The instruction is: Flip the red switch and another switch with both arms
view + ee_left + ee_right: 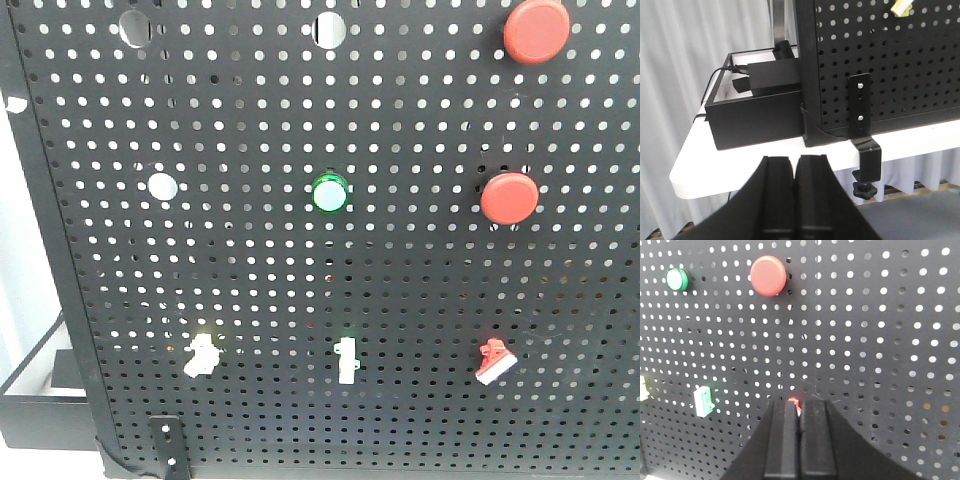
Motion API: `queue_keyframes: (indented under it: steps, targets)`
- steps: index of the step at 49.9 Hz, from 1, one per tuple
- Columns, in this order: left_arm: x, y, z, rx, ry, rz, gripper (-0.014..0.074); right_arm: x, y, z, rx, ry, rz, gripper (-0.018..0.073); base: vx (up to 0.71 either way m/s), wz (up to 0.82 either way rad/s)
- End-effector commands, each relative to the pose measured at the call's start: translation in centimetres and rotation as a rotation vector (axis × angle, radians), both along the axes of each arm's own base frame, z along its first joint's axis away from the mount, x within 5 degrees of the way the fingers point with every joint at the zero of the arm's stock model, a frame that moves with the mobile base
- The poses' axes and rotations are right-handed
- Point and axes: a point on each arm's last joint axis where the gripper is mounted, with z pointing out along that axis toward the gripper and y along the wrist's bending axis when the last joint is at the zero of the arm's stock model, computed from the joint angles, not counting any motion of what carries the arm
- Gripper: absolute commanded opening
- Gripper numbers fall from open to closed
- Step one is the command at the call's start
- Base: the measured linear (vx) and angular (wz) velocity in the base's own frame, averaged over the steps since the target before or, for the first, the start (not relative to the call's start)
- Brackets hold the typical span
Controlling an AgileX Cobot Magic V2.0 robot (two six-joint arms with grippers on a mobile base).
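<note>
No text, labels, brands or numbers can be read on the pegboard (400, 120) or anything else.

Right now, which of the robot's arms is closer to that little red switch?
The right. The right gripper is shut, its tips still well back from the red switch. The left gripper hangs low by the panel's bottom-left corner, far from it.
</note>
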Motion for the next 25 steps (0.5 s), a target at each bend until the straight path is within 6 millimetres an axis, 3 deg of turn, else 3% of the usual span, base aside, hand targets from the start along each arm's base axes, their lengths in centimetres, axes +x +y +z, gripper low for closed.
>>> queue_keyframes:
  steps: [1,25]
  targets:
    - [-0.03,0.10,0.06,-0.033,-0.066,0.011,-0.0006,-0.01,-0.30,1.09,0.013,-0.037,-0.032,-0.0006,0.00,0.00]
    - [-0.03,0.10,0.06,-0.033,-0.066,0.011,-0.0006,-0.01,-0.30,1.09,0.013,-0.037,-0.032,-0.0006,0.00,0.00]
